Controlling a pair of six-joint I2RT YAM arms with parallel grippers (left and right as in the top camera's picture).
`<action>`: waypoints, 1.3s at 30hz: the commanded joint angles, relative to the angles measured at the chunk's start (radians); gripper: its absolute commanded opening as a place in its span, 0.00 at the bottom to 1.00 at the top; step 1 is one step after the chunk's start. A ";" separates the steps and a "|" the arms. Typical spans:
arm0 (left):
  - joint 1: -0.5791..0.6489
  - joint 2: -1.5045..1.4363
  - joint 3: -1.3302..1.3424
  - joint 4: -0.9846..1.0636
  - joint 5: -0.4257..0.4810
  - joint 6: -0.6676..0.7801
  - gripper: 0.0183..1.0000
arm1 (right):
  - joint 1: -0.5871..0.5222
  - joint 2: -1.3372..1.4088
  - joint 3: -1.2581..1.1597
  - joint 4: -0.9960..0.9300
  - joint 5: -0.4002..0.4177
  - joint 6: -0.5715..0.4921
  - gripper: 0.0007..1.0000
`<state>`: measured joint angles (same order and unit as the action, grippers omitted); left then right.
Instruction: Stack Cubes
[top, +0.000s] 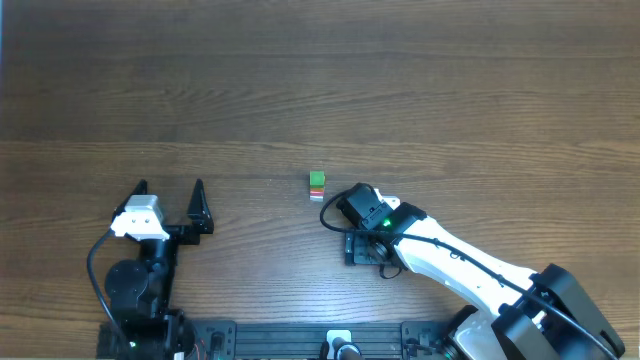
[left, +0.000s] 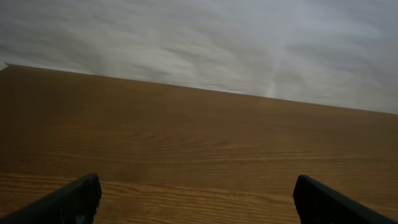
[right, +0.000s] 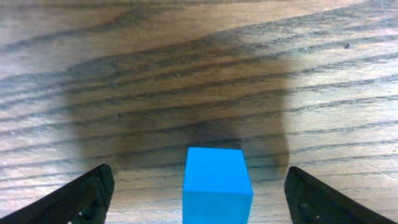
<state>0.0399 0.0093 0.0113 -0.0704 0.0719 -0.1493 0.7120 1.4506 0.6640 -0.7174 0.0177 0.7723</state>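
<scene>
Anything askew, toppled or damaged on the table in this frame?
Nothing stands out. The green-topped stack stands straight on the wooden table, and the blue cube sits flat on the wood inside the open right end effector. No spill or damage shows.

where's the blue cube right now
The blue cube sits on the table between the right gripper's open fingers, untouched. In the top view that gripper is just right of the green-topped cube stack.

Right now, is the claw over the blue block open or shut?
Open: the right gripper has fingers wide apart, the blue cube between them untouched.
</scene>
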 joint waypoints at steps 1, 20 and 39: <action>0.004 -0.006 -0.005 -0.001 0.006 0.014 1.00 | -0.006 0.006 -0.006 0.008 0.014 0.010 0.79; 0.004 -0.006 -0.005 -0.001 0.006 0.014 1.00 | -0.006 0.006 -0.006 0.003 0.032 0.009 0.36; 0.004 -0.006 -0.005 -0.001 0.006 0.014 1.00 | -0.006 0.005 0.055 -0.073 0.035 0.016 0.16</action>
<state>0.0399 0.0093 0.0113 -0.0704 0.0719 -0.1493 0.7120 1.4506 0.6701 -0.7513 0.0292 0.7841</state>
